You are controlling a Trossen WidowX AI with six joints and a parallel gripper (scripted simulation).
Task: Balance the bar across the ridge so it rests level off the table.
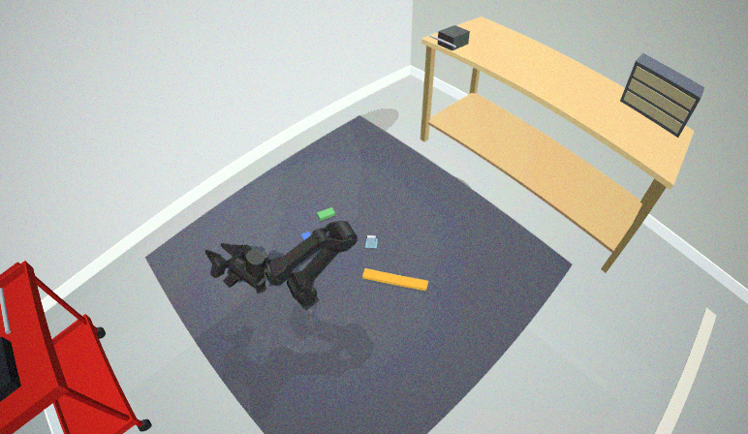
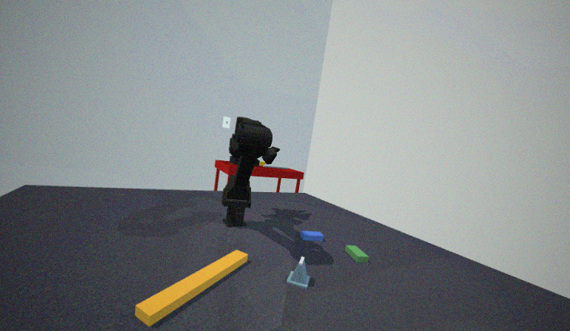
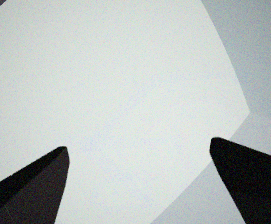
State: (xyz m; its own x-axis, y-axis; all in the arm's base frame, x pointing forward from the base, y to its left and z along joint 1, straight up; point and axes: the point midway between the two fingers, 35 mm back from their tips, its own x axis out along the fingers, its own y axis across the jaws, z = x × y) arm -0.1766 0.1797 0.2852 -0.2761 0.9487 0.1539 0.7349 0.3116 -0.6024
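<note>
A long yellow bar (image 1: 395, 279) (image 2: 192, 286) lies flat on the dark mat (image 1: 447, 226) (image 2: 73, 255). A small pale blue ridge (image 1: 370, 241) (image 2: 299, 274), a wedge with a sharp top, stands on the mat beside the bar and apart from it. My gripper (image 1: 219, 257) (image 3: 141, 150) is open and empty. It is held up in the air on the far side of the arm's base from the bar and the ridge, pointing away from them. The wrist view shows only the two finger tips against the wall and floor.
A small blue block (image 1: 305, 235) (image 2: 311, 235) and a green block (image 1: 326, 213) (image 2: 356, 253) lie on the mat near the ridge. A red cart (image 1: 47, 350) (image 2: 258, 170) stands off the mat. A wooden shelf table (image 1: 554, 139) stands by the far wall.
</note>
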